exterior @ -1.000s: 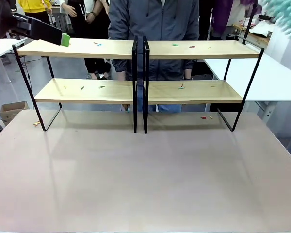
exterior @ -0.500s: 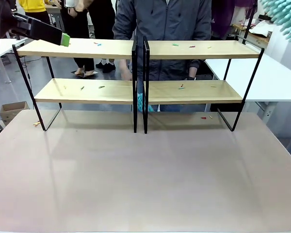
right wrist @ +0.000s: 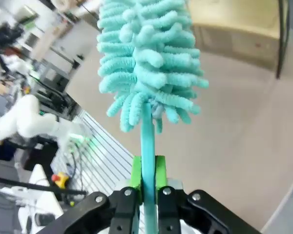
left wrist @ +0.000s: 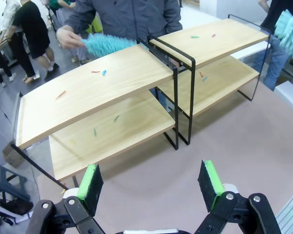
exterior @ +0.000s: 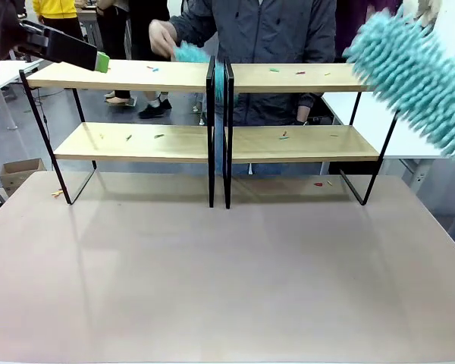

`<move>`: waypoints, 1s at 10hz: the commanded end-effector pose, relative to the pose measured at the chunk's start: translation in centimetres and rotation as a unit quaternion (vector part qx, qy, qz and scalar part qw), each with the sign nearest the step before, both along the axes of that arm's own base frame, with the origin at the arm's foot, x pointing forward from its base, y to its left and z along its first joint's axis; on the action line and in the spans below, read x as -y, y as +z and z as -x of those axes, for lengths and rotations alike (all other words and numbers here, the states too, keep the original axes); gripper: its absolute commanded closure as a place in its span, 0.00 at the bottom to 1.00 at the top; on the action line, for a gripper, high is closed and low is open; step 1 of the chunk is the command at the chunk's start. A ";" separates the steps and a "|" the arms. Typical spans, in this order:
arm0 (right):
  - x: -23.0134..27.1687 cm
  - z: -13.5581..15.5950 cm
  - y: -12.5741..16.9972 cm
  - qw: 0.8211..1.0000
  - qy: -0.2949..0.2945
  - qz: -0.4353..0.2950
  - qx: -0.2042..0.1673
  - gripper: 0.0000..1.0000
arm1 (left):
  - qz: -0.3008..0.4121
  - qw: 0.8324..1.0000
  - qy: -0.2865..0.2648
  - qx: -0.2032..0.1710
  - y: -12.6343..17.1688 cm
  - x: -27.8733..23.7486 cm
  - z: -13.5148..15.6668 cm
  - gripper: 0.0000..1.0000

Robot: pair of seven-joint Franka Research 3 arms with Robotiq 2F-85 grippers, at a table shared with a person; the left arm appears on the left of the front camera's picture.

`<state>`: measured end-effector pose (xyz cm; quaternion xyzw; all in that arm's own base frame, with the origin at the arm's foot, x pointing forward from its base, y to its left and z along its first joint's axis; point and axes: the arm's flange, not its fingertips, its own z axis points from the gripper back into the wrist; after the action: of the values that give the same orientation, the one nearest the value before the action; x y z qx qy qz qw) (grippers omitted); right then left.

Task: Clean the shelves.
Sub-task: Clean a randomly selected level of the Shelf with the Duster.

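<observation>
**Two dusters at the shelves**

The left tool has its jaws wide, holding nothing. In the front view it hangs at upper left, by the end of the left top board. The shelves stand side by side across the far tabletop, with coloured scraps on their boards. A person's hand holds a small duster over the left top board. At upper right, the right tool is clamped on the handle of a big duster, which is blurred and overlaps the right rack's upper corner.
</observation>
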<state>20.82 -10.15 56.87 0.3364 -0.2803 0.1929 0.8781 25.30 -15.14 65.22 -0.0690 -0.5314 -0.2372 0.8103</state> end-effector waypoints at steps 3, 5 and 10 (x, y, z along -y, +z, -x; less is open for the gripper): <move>-6.6 -5.5 -6.6 0.984 0.011 0.148 -0.103 0.88 | 0.000 1.000 0.000 0.002 -0.3 0.0 0.0 0.00; -8.9 -8.4 -10.7 0.974 -0.004 0.173 -0.148 0.88 | 0.000 1.000 0.000 0.002 -0.3 0.0 0.0 0.00; -11.1 -14.0 -17.7 0.954 -0.007 0.193 -0.230 0.88 | 0.000 1.000 0.000 0.002 -0.3 0.0 0.0 0.00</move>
<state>35.42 0.30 40.58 0.2003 -0.0218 0.1707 0.9645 25.34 -15.15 65.18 -0.0690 -0.5309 -0.2372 0.8106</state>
